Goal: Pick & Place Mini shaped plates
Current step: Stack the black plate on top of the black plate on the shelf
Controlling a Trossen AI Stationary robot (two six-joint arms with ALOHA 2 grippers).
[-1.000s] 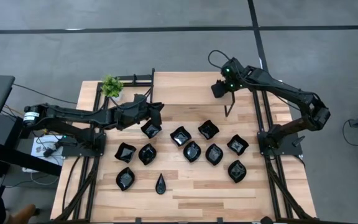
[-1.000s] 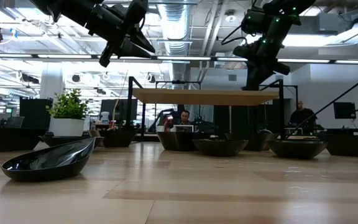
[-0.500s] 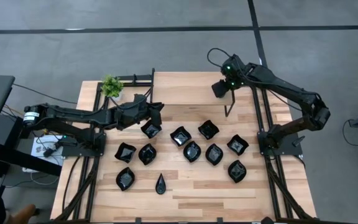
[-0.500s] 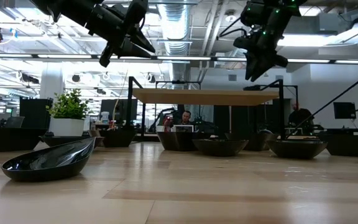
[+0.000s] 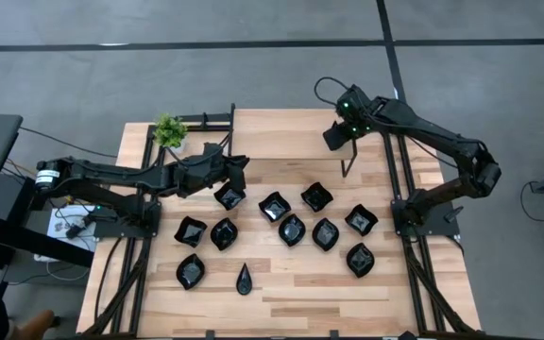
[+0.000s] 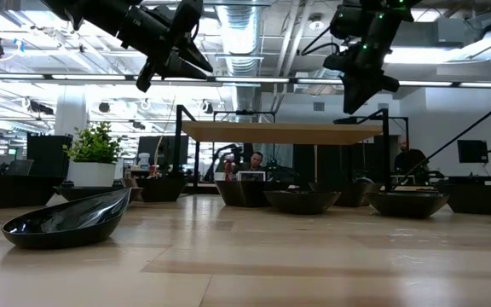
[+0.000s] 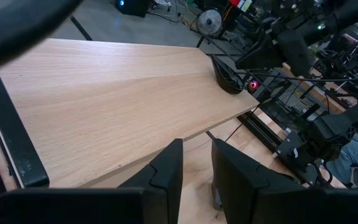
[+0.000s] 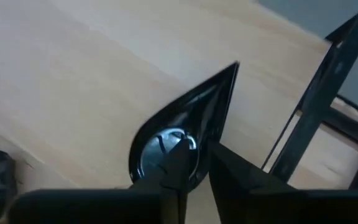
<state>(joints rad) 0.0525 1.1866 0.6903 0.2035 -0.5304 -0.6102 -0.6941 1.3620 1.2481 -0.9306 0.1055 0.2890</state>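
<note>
A teardrop plate (image 8: pixel 185 127) lies on the shelf under the right tool (image 5: pixel 345 132), above the table (image 5: pixel 281 127) at upper centre of the high view. Since a second ago this tool has risen slightly. The right wrist view reveals the plate. Remaining plates (image 5: pixel 292 229) sit mid-table. The left tool (image 7: pixel 194 168), slightly spread, hovers at left.

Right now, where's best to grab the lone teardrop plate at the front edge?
Probably the rim at the teardrop plate's round end, coming straight down with one finger inside the bowl. It lies flat with nothing touching it, and the rim stands up.
</note>
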